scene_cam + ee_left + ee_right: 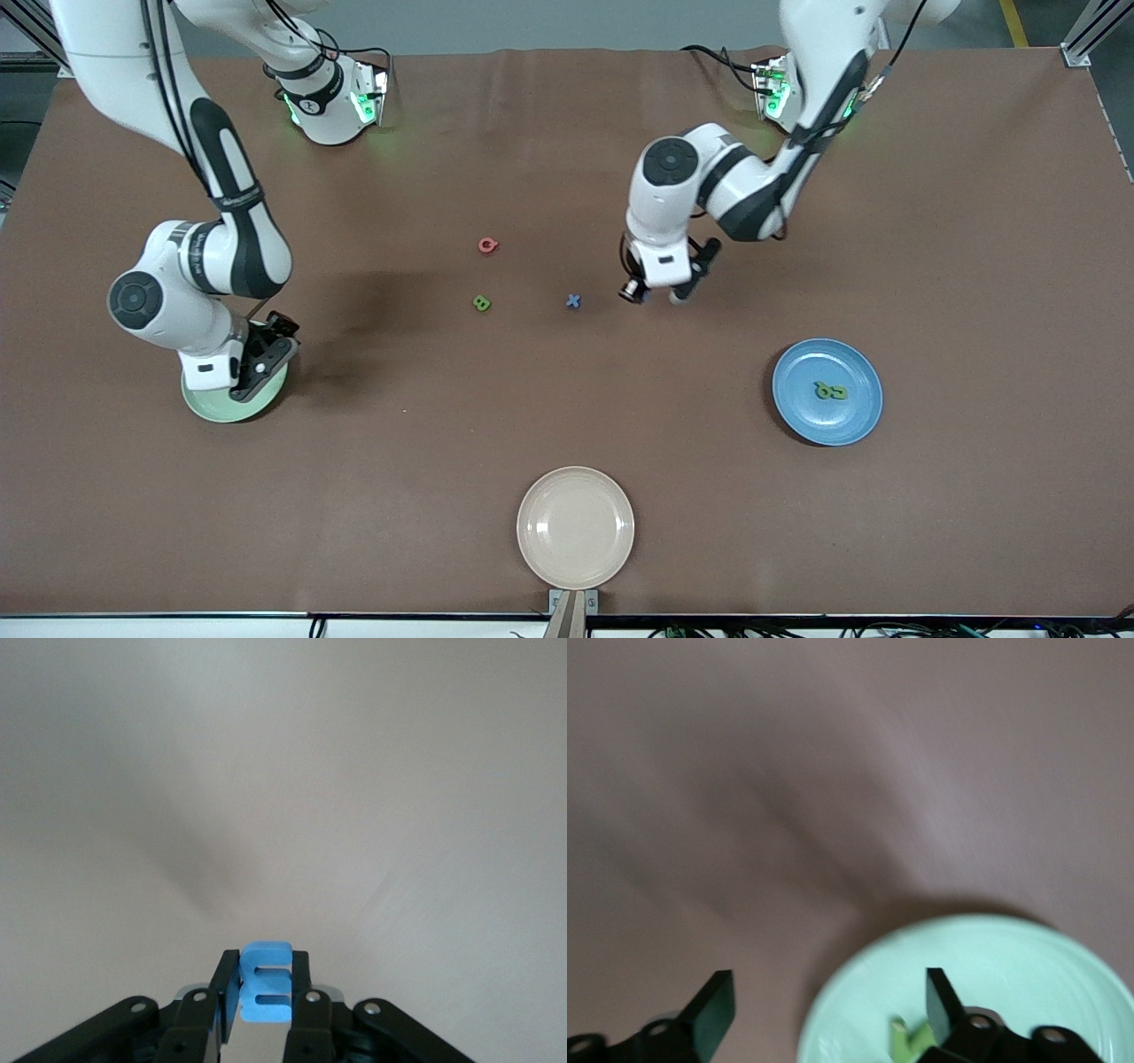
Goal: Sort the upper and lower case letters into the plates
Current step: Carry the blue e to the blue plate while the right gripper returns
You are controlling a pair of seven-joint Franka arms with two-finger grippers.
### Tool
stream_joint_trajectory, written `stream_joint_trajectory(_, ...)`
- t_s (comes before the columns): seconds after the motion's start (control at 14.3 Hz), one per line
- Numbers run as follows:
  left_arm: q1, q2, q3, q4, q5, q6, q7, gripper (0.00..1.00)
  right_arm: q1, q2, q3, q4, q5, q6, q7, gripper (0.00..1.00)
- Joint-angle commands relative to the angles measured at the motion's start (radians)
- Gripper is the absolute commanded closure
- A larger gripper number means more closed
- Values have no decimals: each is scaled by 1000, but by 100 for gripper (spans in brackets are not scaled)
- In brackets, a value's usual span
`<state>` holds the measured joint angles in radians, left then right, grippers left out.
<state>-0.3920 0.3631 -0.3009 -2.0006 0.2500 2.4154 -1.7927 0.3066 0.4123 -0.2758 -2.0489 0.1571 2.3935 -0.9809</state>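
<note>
My left gripper (263, 992) is clenched on a blue letter E (266, 981) well short of the blue plate (797, 408), presumably its destination, while my right gripper (824, 1001) stands released over the pale green plate (1028, 966), a green letter (902, 1043) beneath

Two letters (831, 390) lie in one plate (802, 410); three letters (488, 245) lie mid-table

pale green plate (232, 409): mostly hidden under right hand (257, 359) | green letter (908, 1041): shape unreadable
</note>
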Motion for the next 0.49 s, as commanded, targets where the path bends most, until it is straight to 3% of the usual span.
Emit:
stream_joint_trajectory(0.0, 105, -1, -9, 83, 18, -73, 183, 100, 80, -52, 0, -25, 9, -25, 24, 0)
stream_joint_trajectory(0.42, 376, 60, -6, 143, 17, -73, 626, 100, 278, -53, 1, -31, 29, -24, 192, 0)
